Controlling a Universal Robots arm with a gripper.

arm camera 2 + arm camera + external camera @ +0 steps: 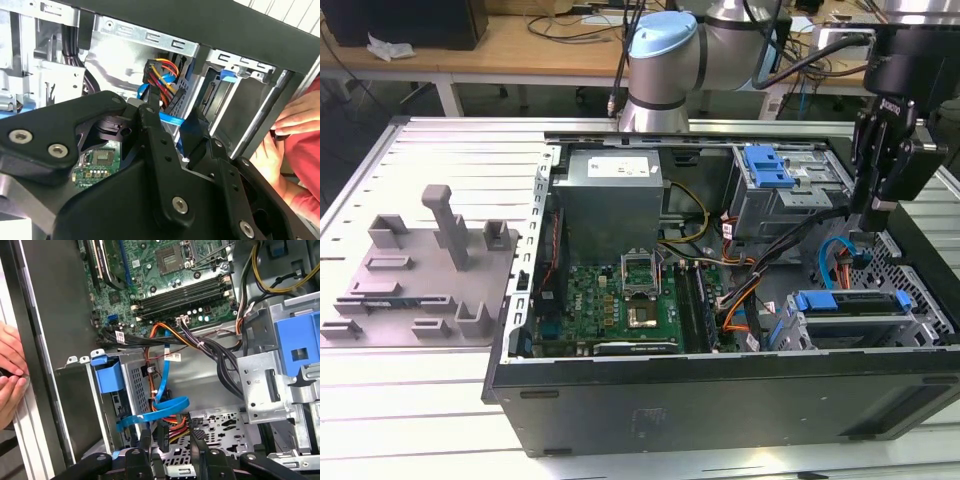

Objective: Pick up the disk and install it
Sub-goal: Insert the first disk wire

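One tool (868, 218), one computer case (720, 400), one grey tray (425, 288), one motherboard (620, 300).

Nothing legible: the white label (620, 168) on the power supply (610, 205) is unreadable.

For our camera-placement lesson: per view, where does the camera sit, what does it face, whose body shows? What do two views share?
Exterior view: off the arm, looking down into the computer case; arm and gripper show.
First wrist view: on the wrist, facing the motherboard; gripper, a person's hand.
Second wrist view: on the wrist, facing the drive cage; gripper, hand.
Wrist views share blue cable, hand.
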